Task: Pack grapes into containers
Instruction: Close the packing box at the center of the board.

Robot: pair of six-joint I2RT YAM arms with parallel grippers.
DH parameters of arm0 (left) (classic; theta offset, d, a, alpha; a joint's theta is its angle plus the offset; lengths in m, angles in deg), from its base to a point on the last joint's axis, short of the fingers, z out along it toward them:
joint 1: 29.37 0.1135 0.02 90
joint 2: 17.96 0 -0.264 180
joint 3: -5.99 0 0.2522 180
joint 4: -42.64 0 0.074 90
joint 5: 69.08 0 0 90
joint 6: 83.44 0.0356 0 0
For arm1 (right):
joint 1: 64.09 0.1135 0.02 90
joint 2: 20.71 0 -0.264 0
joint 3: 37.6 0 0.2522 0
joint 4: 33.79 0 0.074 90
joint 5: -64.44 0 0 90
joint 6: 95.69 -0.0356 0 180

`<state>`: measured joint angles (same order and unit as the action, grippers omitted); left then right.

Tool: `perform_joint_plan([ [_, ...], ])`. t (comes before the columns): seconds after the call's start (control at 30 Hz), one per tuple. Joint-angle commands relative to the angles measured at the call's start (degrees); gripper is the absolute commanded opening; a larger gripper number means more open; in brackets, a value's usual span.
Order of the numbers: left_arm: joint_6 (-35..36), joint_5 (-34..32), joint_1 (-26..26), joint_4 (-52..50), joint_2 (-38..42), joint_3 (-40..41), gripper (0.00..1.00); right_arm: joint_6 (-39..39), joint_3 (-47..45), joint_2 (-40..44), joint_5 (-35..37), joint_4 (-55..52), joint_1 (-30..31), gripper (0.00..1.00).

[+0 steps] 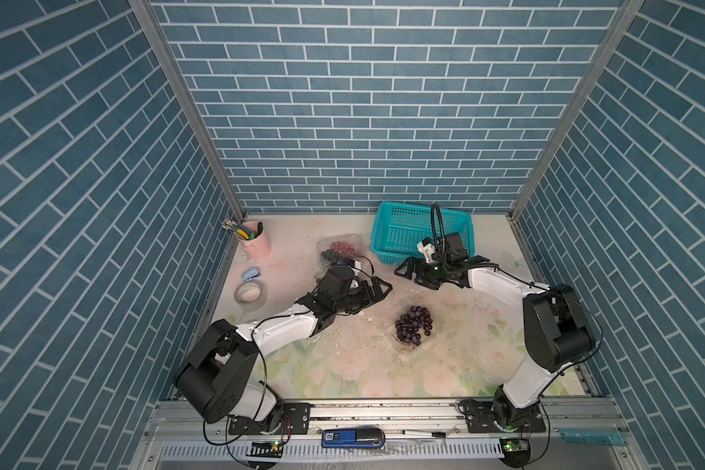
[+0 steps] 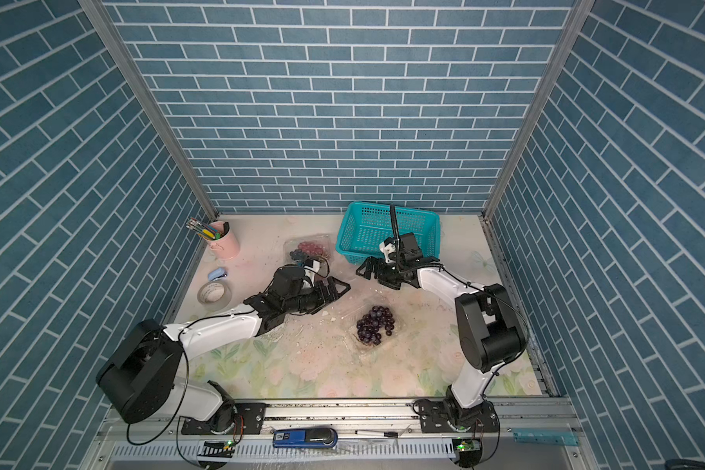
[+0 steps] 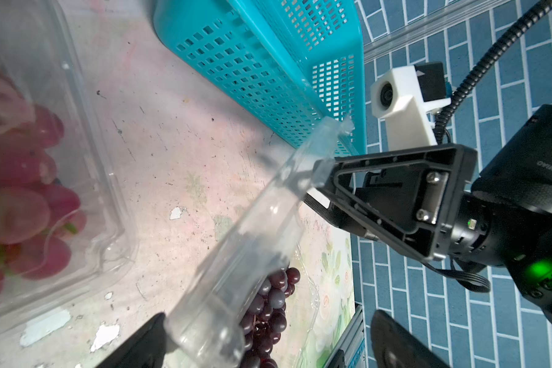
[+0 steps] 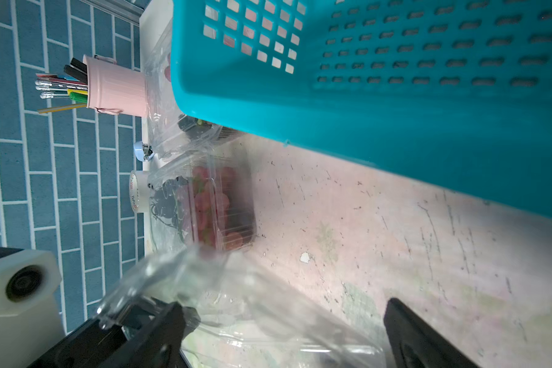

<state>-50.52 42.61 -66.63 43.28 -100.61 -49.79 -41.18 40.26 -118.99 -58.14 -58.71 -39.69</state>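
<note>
Hovering tip to tip with left fingers (image 1: 379, 289) and right fingers (image 1: 406, 269) spread wide, clamping nothing. Showing only in wrist views: clear plastic clamshell box (image 3: 236, 255) touching both.

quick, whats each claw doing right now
left claw: open, nothing visibly held
right claw: open, nothing visibly held
</note>
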Motion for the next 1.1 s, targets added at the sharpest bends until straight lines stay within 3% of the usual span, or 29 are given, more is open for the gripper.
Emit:
perform_joint_plan([
  [0.0,1.91,-0.13,0.13,-2.27,0.34,-1.12,1.0,2.5,0.9,0.01,-0.81,-0.79,0.34,0.99],
  [0.77,2.93,-0.17,0.16,-5.29,2.47,-3.75,0.99,6.58,-4.37,11.81,0.94,-6.49,-1.91,0.98],
  [1.07,2.98,0.68,-0.18,-4.29,0.7,-5.17,1.0,3.31,-12.67,20.93,4.66,-10.97,-6.05,0.98],
])
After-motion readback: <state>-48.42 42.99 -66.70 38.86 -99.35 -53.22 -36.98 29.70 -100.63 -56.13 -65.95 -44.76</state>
